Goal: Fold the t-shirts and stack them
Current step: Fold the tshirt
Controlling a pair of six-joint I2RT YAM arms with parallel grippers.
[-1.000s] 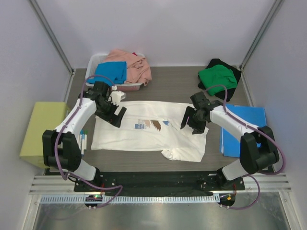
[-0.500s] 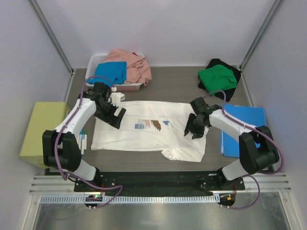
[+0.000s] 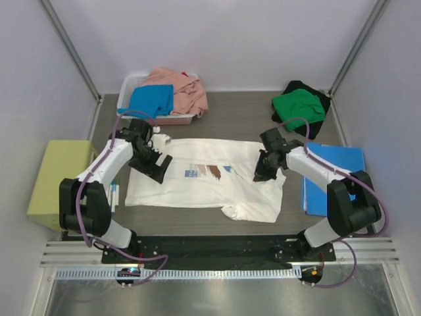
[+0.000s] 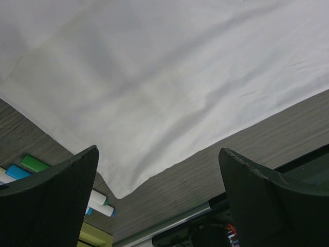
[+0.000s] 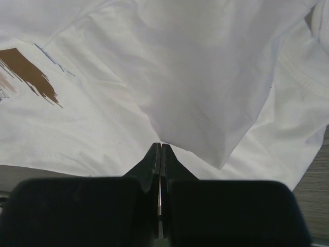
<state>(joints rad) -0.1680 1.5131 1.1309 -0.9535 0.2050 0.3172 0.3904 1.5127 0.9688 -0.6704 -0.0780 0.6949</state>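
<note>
A white t-shirt (image 3: 204,183) with a blue-and-brown chest print lies spread in the middle of the table. My right gripper (image 3: 261,172) is down on its right part, jaws shut at the edge of a raised flap of the white cloth (image 5: 205,98), which meets the right gripper's (image 5: 161,145) tips. My left gripper (image 3: 156,168) hovers open over the shirt's left side; in the left wrist view the left gripper (image 4: 158,152) is wide apart above the white t-shirt's (image 4: 169,82) lower edge, holding nothing. A green t-shirt (image 3: 299,105) lies on a black one (image 3: 308,87) at back right.
A white basket (image 3: 133,83) at back left holds a bright blue t-shirt (image 3: 152,99) and a salmon pink one (image 3: 184,89). A blue folder (image 3: 337,178) lies at the right. A yellow-green box (image 3: 56,181) and markers (image 3: 113,192) sit at the left edge.
My right gripper closed from open over the white t-shirt's right part and shifted slightly back. The left gripper dropped a little nearer the shirt, still open.
</note>
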